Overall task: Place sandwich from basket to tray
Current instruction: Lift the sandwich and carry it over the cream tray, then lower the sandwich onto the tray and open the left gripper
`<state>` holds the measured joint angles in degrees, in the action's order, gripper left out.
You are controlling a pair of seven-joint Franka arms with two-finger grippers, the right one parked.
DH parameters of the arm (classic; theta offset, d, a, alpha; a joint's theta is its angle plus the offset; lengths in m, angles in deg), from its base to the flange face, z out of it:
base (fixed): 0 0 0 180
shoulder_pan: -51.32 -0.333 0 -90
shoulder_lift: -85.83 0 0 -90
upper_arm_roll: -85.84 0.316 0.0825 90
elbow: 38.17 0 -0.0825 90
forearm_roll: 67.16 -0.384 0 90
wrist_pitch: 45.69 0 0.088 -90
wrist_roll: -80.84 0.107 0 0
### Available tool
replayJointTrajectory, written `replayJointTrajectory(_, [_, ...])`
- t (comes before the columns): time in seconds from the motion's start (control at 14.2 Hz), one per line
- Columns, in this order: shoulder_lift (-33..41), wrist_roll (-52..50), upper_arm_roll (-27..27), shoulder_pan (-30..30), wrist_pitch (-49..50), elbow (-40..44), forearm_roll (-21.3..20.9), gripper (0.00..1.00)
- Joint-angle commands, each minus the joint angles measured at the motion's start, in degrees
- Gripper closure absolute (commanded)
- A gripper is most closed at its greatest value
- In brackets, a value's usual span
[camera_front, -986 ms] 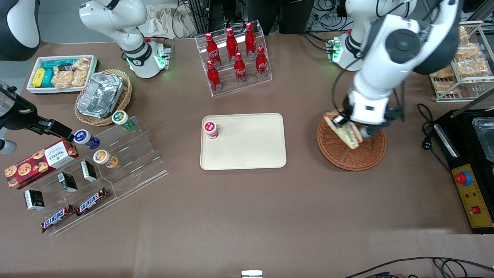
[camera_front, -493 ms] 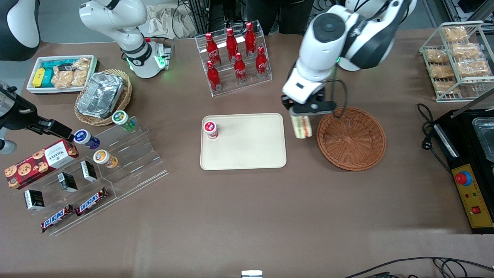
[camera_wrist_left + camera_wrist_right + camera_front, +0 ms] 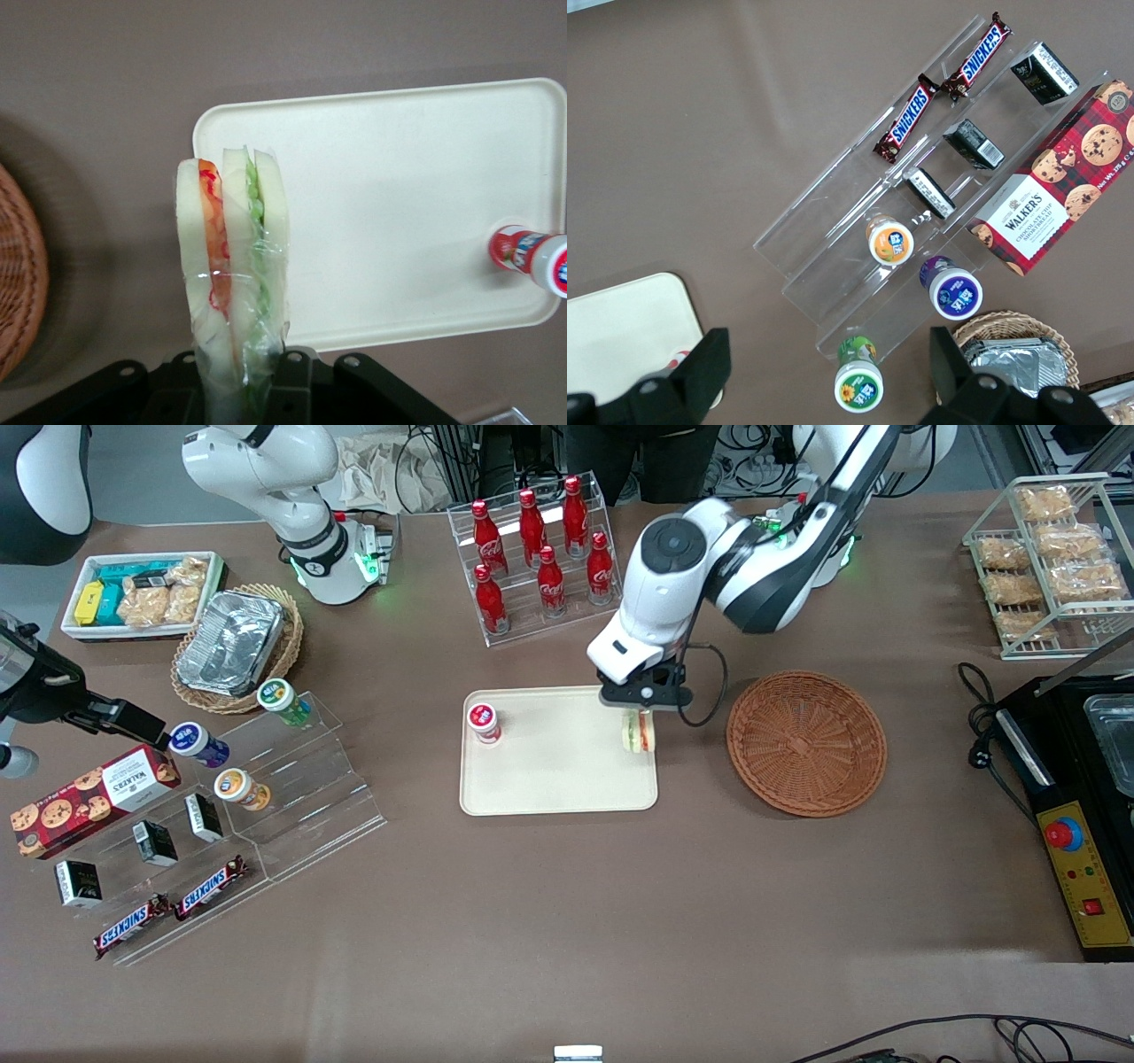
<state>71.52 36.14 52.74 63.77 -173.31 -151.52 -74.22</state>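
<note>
A: We log the gripper [image 3: 640, 717] clamped on the sandwich [image 3: 638, 732], above the tray [image 3: 558, 779] edge nearest the basket [image 3: 805, 742], frame centre.

B: We note a brown table [image 3: 567, 903]; one small red-capped bottle [image 3: 483, 722] stands on the tray.

You can read "SNICKERS" on the two chocolate bars [image 3: 950, 91] lying on the lowest step of the clear acrylic stand [image 3: 859, 239]. The red tartan cookie box [image 3: 1059, 195] beside that stand reads "WALKERS", with smaller lettering under it too fine to make out. The red bottles [image 3: 542, 549] in the clear rack [image 3: 611, 607] carry white script too small to read surely, as do the jar lids and the small black boxes.
</note>
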Motion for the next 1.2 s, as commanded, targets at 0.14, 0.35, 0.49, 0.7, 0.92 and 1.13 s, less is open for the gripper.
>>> replayJointTrajectory(0.14, [-8.9, -3.9, 1.2, 1.4, -10.3, -3.3, -8.0, 1.00])
replayJointTrajectory(0.35, [-11.5, -7.1, 5.4, 5.3, -13.4, -3.2, -10.1, 1.00])
replayJointTrajectory(0.49, [-11.9, -8.8, 8.7, 8.2, -15.9, -3.4, -10.2, 1.00])
replayJointTrajectory(0.7, [-13.1, -8.7, 8.8, 8.2, -16.3, -3.3, -10.6, 0.29])
replayJointTrajectory(0.92, [-13.6, -8.8, 9.1, 8.2, -16.7, -3.2, -10.6, 0.00])
replayJointTrajectory(1.13, [-13.6, -8.8, 9.1, 8.1, -16.8, -3.0, -10.6, 0.00])
